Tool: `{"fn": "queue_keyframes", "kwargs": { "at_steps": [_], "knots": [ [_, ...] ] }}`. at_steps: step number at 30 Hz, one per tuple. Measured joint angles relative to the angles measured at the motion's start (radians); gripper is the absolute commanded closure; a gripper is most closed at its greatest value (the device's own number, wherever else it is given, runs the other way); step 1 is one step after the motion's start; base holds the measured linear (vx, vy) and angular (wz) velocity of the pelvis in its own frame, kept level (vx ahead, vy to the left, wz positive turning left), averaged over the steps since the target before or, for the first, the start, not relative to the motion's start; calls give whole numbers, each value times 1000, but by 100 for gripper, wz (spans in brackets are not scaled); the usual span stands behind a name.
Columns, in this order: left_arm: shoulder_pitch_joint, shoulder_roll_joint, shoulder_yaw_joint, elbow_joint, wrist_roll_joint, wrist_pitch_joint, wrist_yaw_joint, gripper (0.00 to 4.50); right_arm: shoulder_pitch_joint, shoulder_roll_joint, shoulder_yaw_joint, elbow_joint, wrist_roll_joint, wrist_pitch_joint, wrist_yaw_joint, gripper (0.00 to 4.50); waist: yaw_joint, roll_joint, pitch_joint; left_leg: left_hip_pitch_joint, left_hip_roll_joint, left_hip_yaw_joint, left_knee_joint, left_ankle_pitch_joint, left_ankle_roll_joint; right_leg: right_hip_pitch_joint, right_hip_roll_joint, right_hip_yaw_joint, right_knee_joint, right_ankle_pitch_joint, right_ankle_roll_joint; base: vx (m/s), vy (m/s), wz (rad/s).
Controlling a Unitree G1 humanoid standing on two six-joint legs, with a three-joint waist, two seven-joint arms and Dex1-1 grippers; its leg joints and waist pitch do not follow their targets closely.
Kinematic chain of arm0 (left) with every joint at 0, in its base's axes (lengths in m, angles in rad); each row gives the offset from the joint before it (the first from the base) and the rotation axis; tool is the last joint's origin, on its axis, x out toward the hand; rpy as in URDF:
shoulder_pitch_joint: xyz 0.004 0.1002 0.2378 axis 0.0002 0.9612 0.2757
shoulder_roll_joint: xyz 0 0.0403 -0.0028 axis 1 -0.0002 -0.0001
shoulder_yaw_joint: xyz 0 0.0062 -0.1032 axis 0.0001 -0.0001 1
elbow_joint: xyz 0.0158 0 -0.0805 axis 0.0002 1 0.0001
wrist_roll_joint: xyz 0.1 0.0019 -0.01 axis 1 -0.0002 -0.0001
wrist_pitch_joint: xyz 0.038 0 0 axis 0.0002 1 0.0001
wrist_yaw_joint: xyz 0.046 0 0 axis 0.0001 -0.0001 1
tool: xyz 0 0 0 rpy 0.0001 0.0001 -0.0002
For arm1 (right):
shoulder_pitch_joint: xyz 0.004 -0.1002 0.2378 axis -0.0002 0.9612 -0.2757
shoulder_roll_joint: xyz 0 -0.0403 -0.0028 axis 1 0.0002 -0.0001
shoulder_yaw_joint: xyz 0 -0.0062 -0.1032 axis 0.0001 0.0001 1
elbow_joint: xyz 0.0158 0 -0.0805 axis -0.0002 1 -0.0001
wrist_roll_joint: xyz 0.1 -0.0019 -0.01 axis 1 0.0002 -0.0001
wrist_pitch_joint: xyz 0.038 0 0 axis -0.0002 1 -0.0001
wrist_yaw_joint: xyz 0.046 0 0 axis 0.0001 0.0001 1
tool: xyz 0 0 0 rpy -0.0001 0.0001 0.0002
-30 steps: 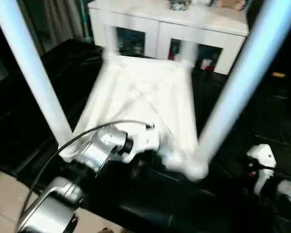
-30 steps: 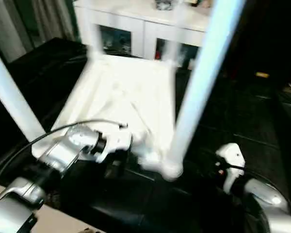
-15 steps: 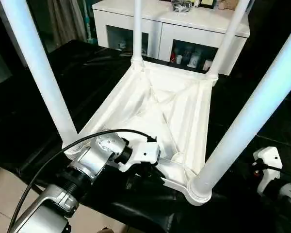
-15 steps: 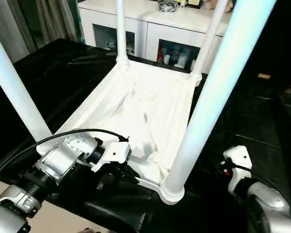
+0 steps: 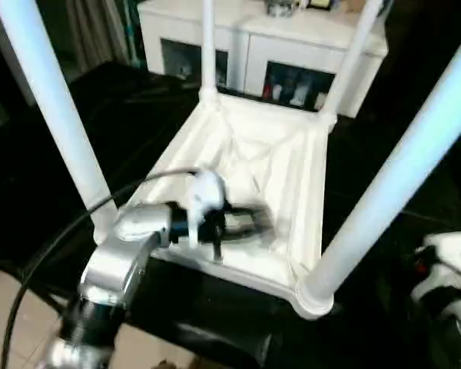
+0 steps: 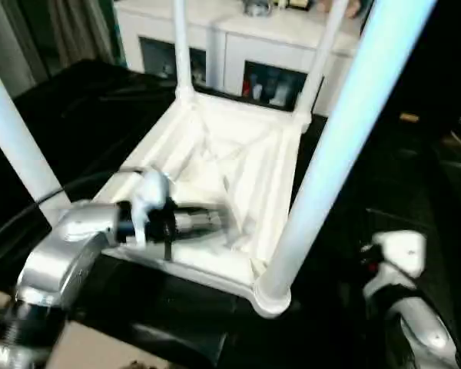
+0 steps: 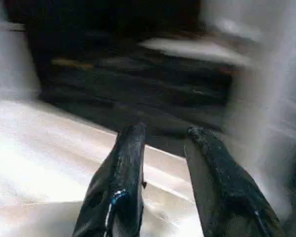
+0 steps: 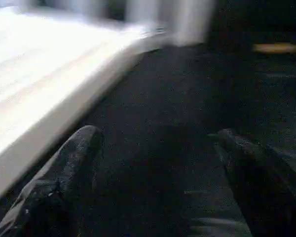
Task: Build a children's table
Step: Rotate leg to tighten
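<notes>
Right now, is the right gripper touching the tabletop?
Apart. In the right wrist view the right gripper is open over the black surface, and a dark gap separates its fingers from the tabletop edge.

We see motion blur across both head views: the left hand (image 5: pixel 242 223) smears into streaks over the ribbed tabletop (image 5: pixel 284 165), whose braces read soft. The near legs (image 5: pixel 415 173) glow pale blue-white, nearly blown out, against the dark worktop (image 5: pixel 77 154), which swallows detail. The cabinet (image 5: pixel 253 46) behind is bright and hazy. In the left wrist view the white surfaces flare and the background streaks; the right wrist view is dim, its fingers (image 8: pixel 64 182) out of focus.
</notes>
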Motion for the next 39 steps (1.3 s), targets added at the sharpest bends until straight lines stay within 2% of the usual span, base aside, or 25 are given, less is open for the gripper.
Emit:
{"fn": "queue_keyframes", "kwargs": {
  "at_steps": [2, 3, 5, 6, 9, 12, 15, 18, 22, 23, 25, 26, 27, 28, 29, 30, 31, 32, 33, 34, 35, 36, 37, 38, 39],
  "knots": [
    [32, -52, 40, 0, 50, -7, 150, 293, 0, 41, -12, -45, -20, 22, -80, 62, -3, -1, 0, 0, 0, -1, 0, 0, 0, 0, 1, 0, 0, -2, 7, 0, 0, 0],
    [58, -85, 73, 0, 78, -12, 243, 293, 4, 69, -1, -80, -30, 28, -112, 62, -7, -2, 0, 0, 0, -2, 0, 0, 0, 0, 1, 0, 0, -2, 9, 0, 0, 0],
    [101, -107, 82, -3, 103, -24, 328, 293, 6, 102, 40, -110, -48, 21, -133, 62, -17, -6, 0, -1, 0, -2, -1, 0, -1, -2, 1, 0, -1, -2, 12, 0, 0, 0],
    [133, -109, 75, -9, 108, -38, 349, 293, 9, 124, 63, -116, -53, 8, -141, 62, -22, -8, -1, -1, 0, -2, -2, 0, -1, -2, 1, 0, -1, -3, 13, 0, 0, 0],
    [213, -124, 45, -15, 105, -53, 370, 293, 15, 166, 133, -114, -59, -2, -140, 62, -26, -26, 0, -9, 0, -3, -2, -1, -1, -7, 2, -1, -2, -3, 14, 0, 0, 0],
    [213, -113, 42, -58, 100, -54, 371, 293, 13, 165, 142, -114, -59, -1, -127, 62, -22, -40, 0, -13, -1, -2, 1, -1, 0, -8, 2, -1, -2, -1, 10, 0, 0, 0],
    [210, -108, 57, -77, 117, -56, 395, 293, 11, 156, 144, -114, -64, 12, -123, 62, -26, -44, 0, -12, -1, -2, 3, -1, 0, -7, 2, -1, -1, 0, 11, 0, 0, 0],
    [210, -120, 53, -76, 117, -60, 423, 293, 9, 157, 152, -115, -66, 24, -130, 62, -29, -44, 0, -12, 0, -3, 6, -1, 0, -7, 1, 0, -1, 0, 15, 0, 0, 0],
    [175, -118, 33, -37, 123, -73, 445, 293, 8, 157, 152, -115, -68, 23, -143, 62, -30, -41, -1, -20, -1, -2, 16, 2, 3, -11, 8, -1, 1, 13, 11, 0, 0, 0],
    [163, -118, 29, -30, 125, -72, 448, 293, 8, 156, 151, -117, -68, 23, -143, 62, -31, -40, -3, -31, 0, -2, 20, 7, 11, -20, 11, -1, 1, 19, 10, -55, 26, -4],
    [143, -121, 25, -26, 127, -69, 454, 293, 6, 154, 150, -119, -70, 24, -145, 62, -35, -37, -8, -60, 1, -2, 27, 18, 20, -47, 13, -2, 1, 37, 7, -81, 29, -4],
    [137, -123, 25, -23, 127, -68, 454, 293, 6, 154, 149, -119, -70, 25, -146, 62, -36, -35, -9, -70, 1, -2, 28, 23, 26, -55, 13, -2, -2, 42, 4, -102, 23, -3],
    [136, -123, 23, -18, 126, -68, 453, 293, 7, 155, 145, -119, -69, 27, -148, 62, -42, -30, -7, -72, 1, -1, 28, 24, 28, -55, 12, -3, -10, 49, 0, -130, 32, -1],
    [137, -122, 20, -17, 126, -68, 453, 293, 10, 155, 139, -119, -68, 30, -150, 62, -47, -28, -6, -69, 1, 0, 28, 24, 27, -53, 10, -4, -13, 50, 0, -130, 32, -1],
    [141, -121, 17, -15, 125, -72, 452, 293, 12, 156, 133, -119, -64, 31, -151, 62, -56, -24, -2, -59, 1, -3, 30, 22, 25, -50, 8, -9, -20, 41, 14, -171, 43, -7],
    [152, -116, 17, -16, 124, -75, 452, 293, 12, 155, 132, -119, -63, 31, -151, 62, -68, -13, 4, -45, 2, -15, 31, 20, 23, -30, 0, -32, -33, 35, 19, -140, 63, -16],
    [158, -114, 17, -15, 123, -76, 452, 293, 15, 158, 132, -120, -61, 31, -151, 62, -82, 5, 12, -34, 6, -31, 29, 19, 22, -3, -1, -60, -53, 22, 18, -140, 63, -16],
    [160, -107, 17, -16, 114, -78, 450, 293, 26, 167, 132, -124, -57, 31, -151, 62, -69, 8, 20, -21, 27, -6, 16, 18, 20, 4, -1, -64, -5, -26, -2, -109, 44, -32],
    [155, -105, 15, -15, 107, -80, 447, 293, 56, 173, 130, -136, -54, 30, -151, 62, -41, -4, 31, 3, 49, 53, 16, 18, 20, 4, -6, -82, 113, -72, -38, -116, -52, -47],
    [157, -106, 12, -18, 103, -85, 443, 293, 68, 173, 126, -138, -53, 30, -152, 62, -5, -31, 31, 23, 63, 105, 17, 19, 20, 23, -4, -72, 176, -105, -46, -116, -52, -47],
    [163, -106, 10, -20, 101, -94, 442, 293, 59, 169, 124, -138, -53, 28, -152, 62, 11, -62, 23, 30, 62, 134, 43, 12, 11, 28, 18, -24, 185, -162, -33, -47, -156, -58],
    [182, -110, 11, -17, 98, -95, 442, 293, 44, 161, 121, -136, -52, 28, -152, 62, 26, -58, 27, 13, 76, 124, 94, -37, -18, 10, 34, 5, 193, -168, -32, -49, -60, -67],
    [215, -109, 8, -18, 95, -97, 440, 293, 48, 163, 121, -137, -51, 21, -152, 62, 41, -45, 27, -10, 35, 39, 177, -75, -2, 8, 39, 30, 190, -167, -31, -49, -60, -67],
    [237, -109, 1, -15, 95, -97, 435, 293, 63, 164, 118, -136, -50, 19, -152, 62, 44, -45, 27, -12, -24, -27, 220, -85, 14, 11, 41, 63, 178, -164, -24, -29, 52, -67],
    [244, -111, -3, -15, 93, -99, 433, 293, 89, 164, 104, -133, -46, 19, -151, 62, 51, -48, 27, 6, -81, -56, 211, -102, 19, 18, 61, 124, 147, -151, -6, 9, 45, -51]
  ]
}}
